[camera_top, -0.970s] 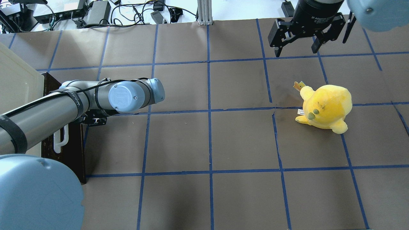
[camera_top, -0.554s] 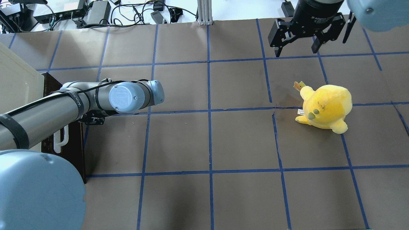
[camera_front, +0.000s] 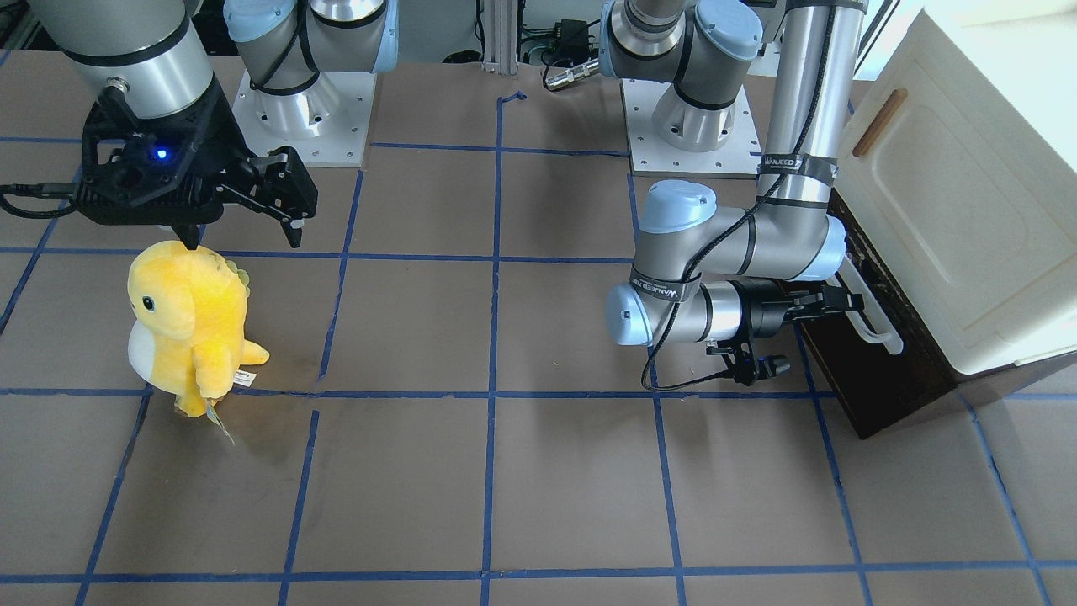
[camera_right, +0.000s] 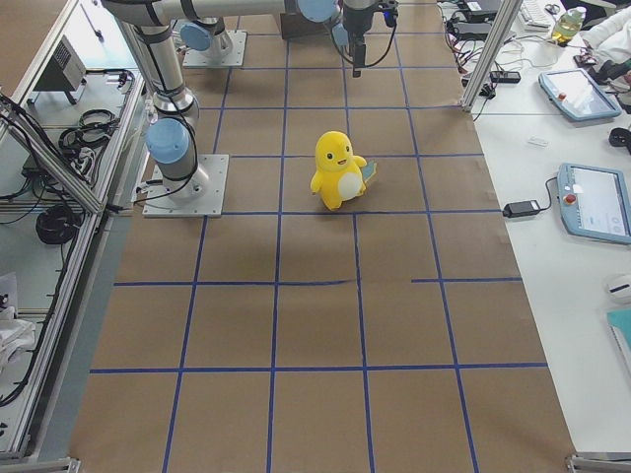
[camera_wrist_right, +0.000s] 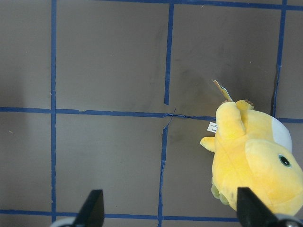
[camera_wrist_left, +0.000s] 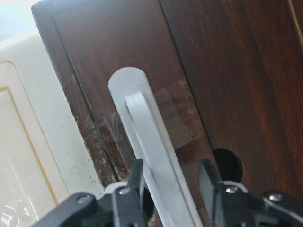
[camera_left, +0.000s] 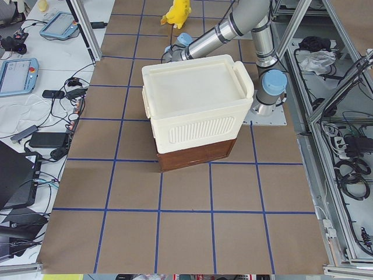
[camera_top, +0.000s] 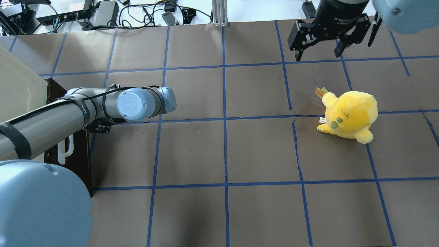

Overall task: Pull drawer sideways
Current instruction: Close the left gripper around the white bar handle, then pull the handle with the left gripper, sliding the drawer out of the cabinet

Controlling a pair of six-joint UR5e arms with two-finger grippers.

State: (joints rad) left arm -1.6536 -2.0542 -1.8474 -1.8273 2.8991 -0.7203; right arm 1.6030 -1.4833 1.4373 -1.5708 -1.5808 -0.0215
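Observation:
The drawer's dark brown front sits low under the cream cabinet and carries a long white bar handle. In the left wrist view the handle runs between my left gripper's two fingers, with a small gap on one side. The left gripper is open, its jaws either side of the handle. In the overhead view the drawer front and handle are partly hidden by my left arm. My right gripper is open and empty, hovering far from the drawer.
A yellow plush toy stands on the brown, blue-taped table on my right side, just below the right gripper. The cream cabinet has a small brown wooden handle. Cables and boxes lie beyond the table's far edge.
My left arm has shifted slightly towards the drawer front. The right arm and the plush toy have not moved.

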